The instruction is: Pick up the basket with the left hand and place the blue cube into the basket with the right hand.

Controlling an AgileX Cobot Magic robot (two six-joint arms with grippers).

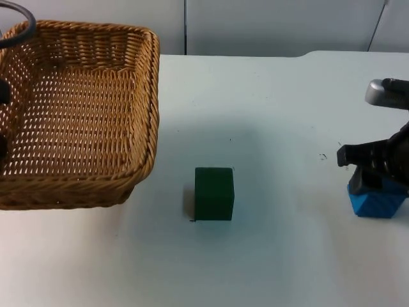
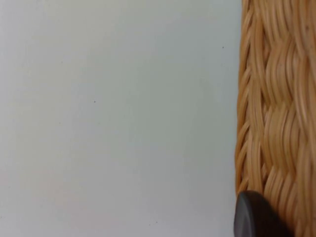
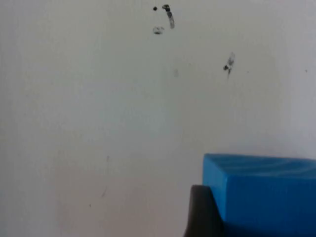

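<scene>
The basket (image 1: 77,115) sat at the left side of the white surface (image 1: 275,115), its rim tilted, reaching past the surface's far edge toward the grey wall (image 1: 255,25). In the left wrist view the left gripper (image 2: 256,217) was at the basket's woven wall (image 2: 276,108), one dark fingertip touching the wicker; whether its jaws were closed on the rim I could not tell.

A green cube (image 1: 214,194) stood near the middle of the surface, just right of the basket and apart from it.

The blue cube (image 1: 377,199) lay near the right edge, well apart from the basket. The right gripper (image 1: 374,173) was down over it, and in the right wrist view a black fingertip (image 3: 202,212) pressed against the side of the cube (image 3: 261,192). Its jaws were still closing on the cube.
</scene>
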